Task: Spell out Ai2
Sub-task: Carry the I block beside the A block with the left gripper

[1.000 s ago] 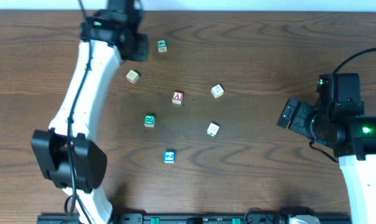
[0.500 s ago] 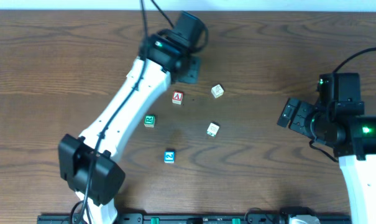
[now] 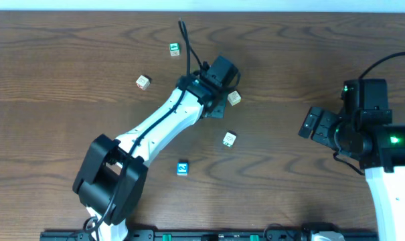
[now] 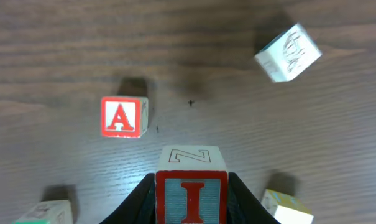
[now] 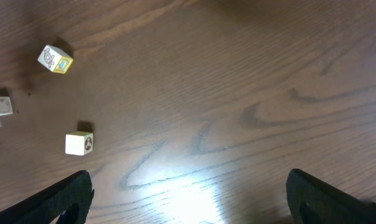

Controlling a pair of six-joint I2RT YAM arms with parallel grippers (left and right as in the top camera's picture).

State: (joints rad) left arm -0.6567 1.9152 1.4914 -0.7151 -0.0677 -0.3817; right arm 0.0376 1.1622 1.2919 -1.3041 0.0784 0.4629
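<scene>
Status: left gripper [image 4: 191,205] is pinching I cube [image 4: 191,186]
Overhead: 2 cube [image 3: 182,168] is lying nearer than, and left of, left gripper [image 3: 217,102]. Left wrist: A cube [image 4: 121,117] is lying just far-left of the held cube. Right wrist: right gripper [image 5: 197,196] is standing spread.

On the dark wooden table [image 3: 322,53], a green cube [image 3: 174,48] sits at 11 o'clock from the middle. The left pale cube [image 3: 143,82] lies at its 7 o'clock, well apart. The upper pale cube [image 3: 235,98], turned askew, sits at 2 o'clock from the middle. The lower pale cube [image 3: 229,138] lies at its 6 o'clock, apart.
</scene>
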